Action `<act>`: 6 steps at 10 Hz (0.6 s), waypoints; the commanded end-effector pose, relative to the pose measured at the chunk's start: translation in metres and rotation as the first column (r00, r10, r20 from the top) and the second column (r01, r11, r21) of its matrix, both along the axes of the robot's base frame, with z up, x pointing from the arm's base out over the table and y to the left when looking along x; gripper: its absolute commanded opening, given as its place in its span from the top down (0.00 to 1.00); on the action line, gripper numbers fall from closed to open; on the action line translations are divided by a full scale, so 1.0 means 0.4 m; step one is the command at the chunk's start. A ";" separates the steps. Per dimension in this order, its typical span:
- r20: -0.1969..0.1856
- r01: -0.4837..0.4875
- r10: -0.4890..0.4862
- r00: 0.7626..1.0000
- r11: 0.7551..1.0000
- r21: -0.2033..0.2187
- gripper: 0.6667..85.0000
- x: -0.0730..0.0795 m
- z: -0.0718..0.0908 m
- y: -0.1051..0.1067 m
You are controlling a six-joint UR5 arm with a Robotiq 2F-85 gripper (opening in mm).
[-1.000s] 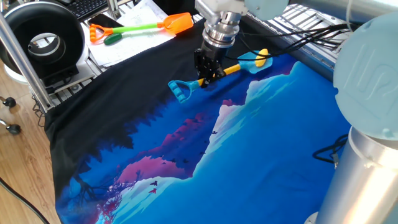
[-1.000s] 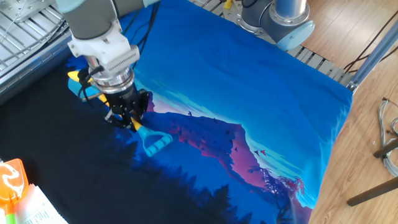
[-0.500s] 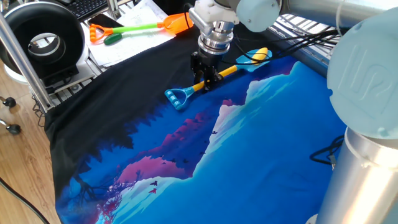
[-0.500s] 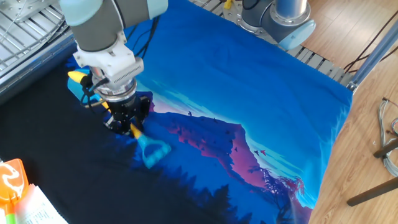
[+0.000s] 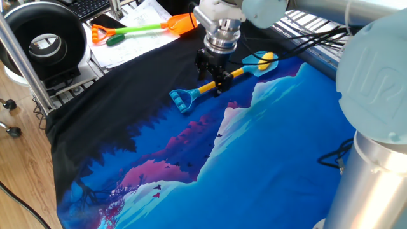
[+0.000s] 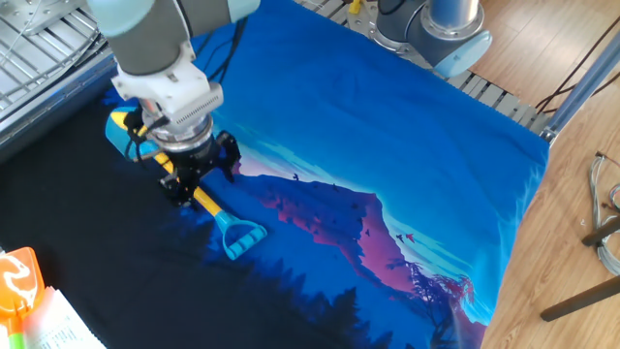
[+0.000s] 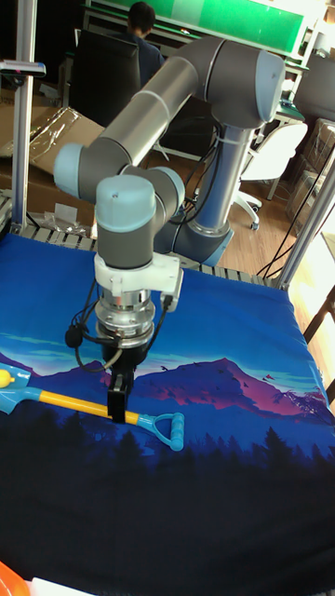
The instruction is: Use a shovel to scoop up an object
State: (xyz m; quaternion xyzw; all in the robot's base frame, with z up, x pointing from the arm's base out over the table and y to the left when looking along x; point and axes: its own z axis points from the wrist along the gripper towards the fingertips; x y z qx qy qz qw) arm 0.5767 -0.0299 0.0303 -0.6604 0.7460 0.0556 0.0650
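Left of the gripper [image 5: 216, 81] in one fixed view, the blue D-handle of the shovel [image 5: 191, 95] lies on the cloth; half a second ago it sat at much the same spot, while a full second ago it was a little further right and higher. The gripper is open over the yellow shaft, its fingers straddling it near the middle. To its right the light-blue blade carries the object [image 5: 268, 56], a small yellow oval at the far tip; earlier that tip pointed slightly lower.

Seen from the other fixed view, the gripper [image 6: 199, 184] has shifted up the shaft, so more yellow shows between it and the handle than before.

Under everything spreads a printed cloth [image 5: 267, 152], black at one side and blue with mountain shapes at the other, covering the table. Wooden floor shows beyond its edge.

Behind the gripper and to its left lies an orange-bladed toy shovel [image 5: 143, 28] on white paper [image 5: 137, 44], well apart from the gripper. Further left stands a round black device [image 5: 44, 41]. Black cables [image 5: 318, 38] run behind the blade.
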 end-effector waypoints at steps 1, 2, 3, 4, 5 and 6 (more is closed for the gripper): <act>-0.042 0.042 -0.043 0.998 0.999 -0.022 0.23 -0.042 0.054 -0.051; -0.077 0.059 -0.061 0.995 0.998 -0.024 0.31 -0.076 0.063 -0.074; -0.083 0.067 -0.070 0.994 0.997 -0.039 0.39 -0.099 0.078 -0.108; -0.085 0.077 -0.081 0.993 0.996 -0.042 0.45 -0.116 0.093 -0.130; -0.091 0.104 -0.108 0.990 0.994 -0.046 0.55 -0.135 0.112 -0.145; -0.093 0.131 -0.136 0.986 0.990 -0.058 0.70 -0.148 0.126 -0.157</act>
